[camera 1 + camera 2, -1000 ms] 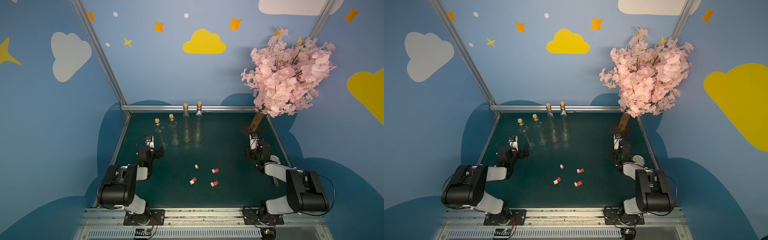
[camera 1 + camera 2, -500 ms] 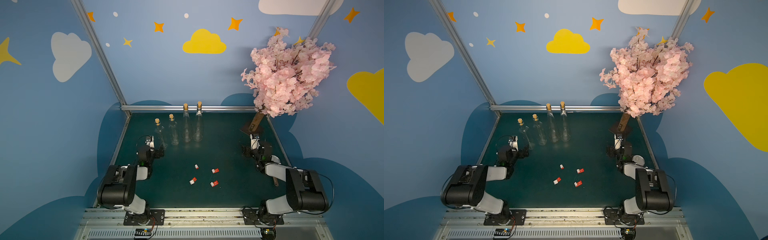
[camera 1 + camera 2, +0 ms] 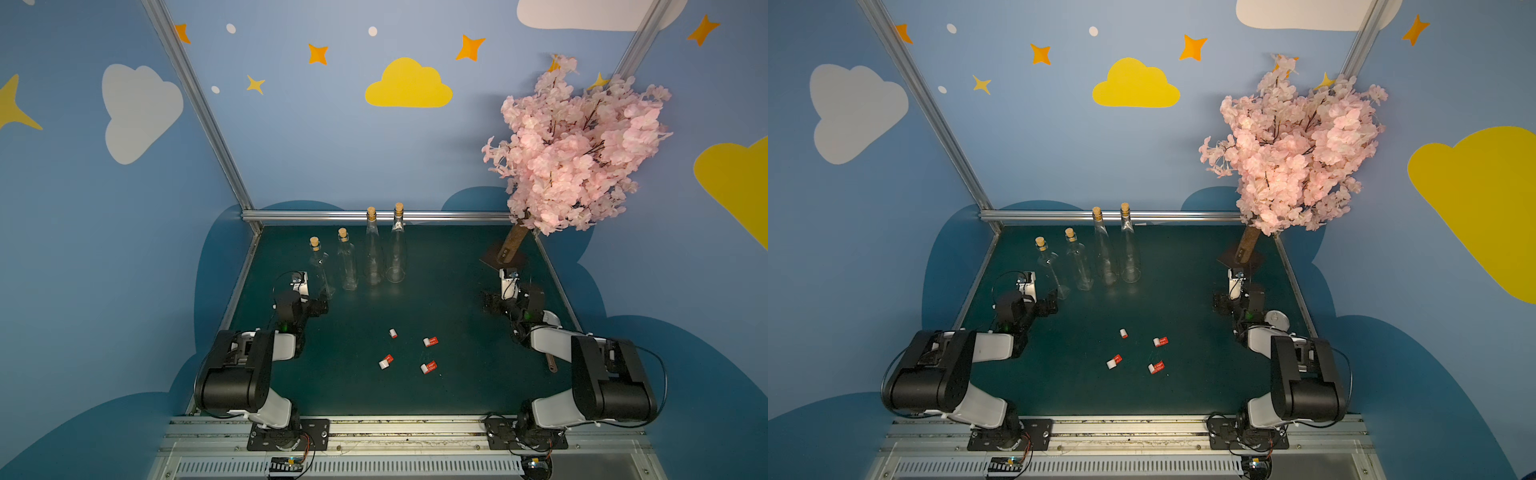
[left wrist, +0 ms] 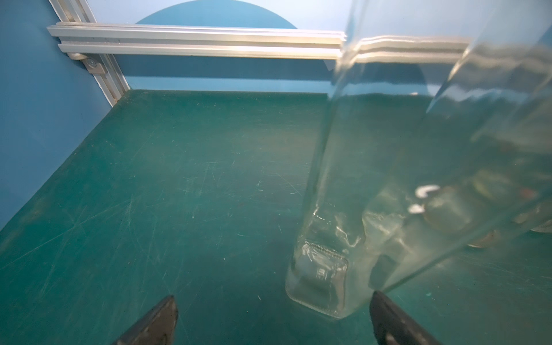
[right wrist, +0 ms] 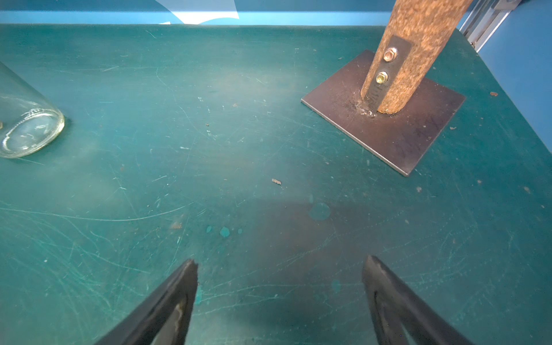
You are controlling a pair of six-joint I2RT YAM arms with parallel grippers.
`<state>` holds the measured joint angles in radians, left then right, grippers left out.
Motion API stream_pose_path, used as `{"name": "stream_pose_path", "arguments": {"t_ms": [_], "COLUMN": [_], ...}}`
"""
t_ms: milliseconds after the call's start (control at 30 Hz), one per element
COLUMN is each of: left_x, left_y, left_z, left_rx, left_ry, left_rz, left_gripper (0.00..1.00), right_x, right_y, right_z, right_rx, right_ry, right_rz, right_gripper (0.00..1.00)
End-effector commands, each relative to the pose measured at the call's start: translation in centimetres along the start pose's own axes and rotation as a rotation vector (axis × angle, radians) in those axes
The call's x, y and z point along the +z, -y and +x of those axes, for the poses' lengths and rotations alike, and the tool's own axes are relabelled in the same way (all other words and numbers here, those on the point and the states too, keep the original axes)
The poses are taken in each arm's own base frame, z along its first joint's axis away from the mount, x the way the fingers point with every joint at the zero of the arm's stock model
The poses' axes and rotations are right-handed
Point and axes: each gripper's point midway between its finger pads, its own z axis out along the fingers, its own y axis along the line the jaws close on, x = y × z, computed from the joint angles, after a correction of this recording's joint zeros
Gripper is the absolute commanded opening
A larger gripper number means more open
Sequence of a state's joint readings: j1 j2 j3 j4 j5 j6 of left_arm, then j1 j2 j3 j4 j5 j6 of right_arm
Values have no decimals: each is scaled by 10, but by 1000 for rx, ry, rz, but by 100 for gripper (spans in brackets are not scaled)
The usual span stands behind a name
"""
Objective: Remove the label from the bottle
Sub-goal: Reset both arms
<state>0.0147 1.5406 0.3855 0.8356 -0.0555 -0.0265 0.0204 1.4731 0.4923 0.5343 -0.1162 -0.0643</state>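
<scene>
Labels (image 3: 392, 333): four small red-and-white rolls are seen lying loose on the near middle of the counter (image 3: 457, 395), between the two arms and well apart from every bottle.
Counter: a scratched dark green surface is shown, edged at the back by an aluminium rail (image 3: 436, 216).
Left gripper (image 4: 273, 307): it is held low over the counter's left side with its jaws spread wide and nothing grasped. In the left wrist view a square-based bottle (image 4: 322, 277) stands just beyond the fingertips, nearer one finger.
Right gripper (image 5: 280, 268): it is held low over the counter's right side, released, with its jaws wide apart and only bare counter between them.
Bottles (image 3: 372, 253): four clear glass bottles with cork stoppers are stood upright in a close row at the back left, rising in height from left to right. The shortest is placed just beside the left gripper.
Blossom tree (image 3: 573, 145): pink blossoms are carried on a leaning, rough brown trunk (image 5: 418, 35), bolted to a dark metal base plate (image 5: 403, 134) in the far right corner, beyond the right gripper.
</scene>
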Motion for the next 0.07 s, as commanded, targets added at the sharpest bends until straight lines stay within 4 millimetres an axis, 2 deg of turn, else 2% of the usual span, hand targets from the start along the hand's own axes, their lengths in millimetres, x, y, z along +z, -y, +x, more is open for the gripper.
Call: {"name": "stream_pose_path", "arguments": {"t_ms": [0,33], "left_x": [1,1], "left_y": [0,0], "left_z": [-3,-3], "left_rx": [6,7], "left_ry": [4,5], "left_rz": [0,0], "left_gripper": [100,100], "right_x": [1,0], "right_y": [0,0], "right_z": [-4,-4], "right_rx": [2,2], "right_ry": [11,16], "right_rz": [-6,-5], "right_gripper": [88,88]}}
